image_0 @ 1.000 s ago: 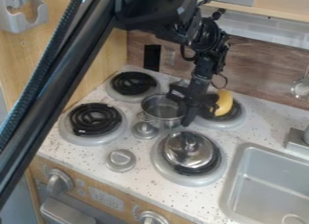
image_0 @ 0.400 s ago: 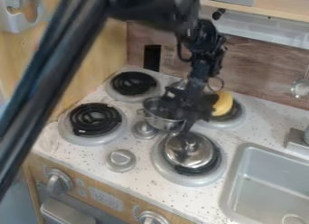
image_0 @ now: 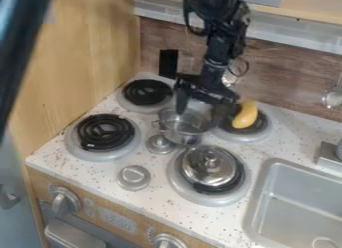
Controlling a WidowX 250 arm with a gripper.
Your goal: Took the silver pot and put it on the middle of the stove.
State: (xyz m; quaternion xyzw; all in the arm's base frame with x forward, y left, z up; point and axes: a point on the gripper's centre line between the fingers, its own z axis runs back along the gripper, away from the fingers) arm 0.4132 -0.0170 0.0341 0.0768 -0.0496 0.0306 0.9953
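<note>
The pincer [image_0: 200,117] hangs spread over the silver pot [image_0: 180,136], with a metal lid [image_0: 208,167] below it and a yellow toy [image_0: 246,115] just beside it.

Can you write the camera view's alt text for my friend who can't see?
A black robot gripper, jaws apart, hangs over a silver pot in the middle of a toy stove, among burners. A shiny lid sits on one burner and something yellow on another.

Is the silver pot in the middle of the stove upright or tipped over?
Upright: the silver pot has its open rim on top.
</note>
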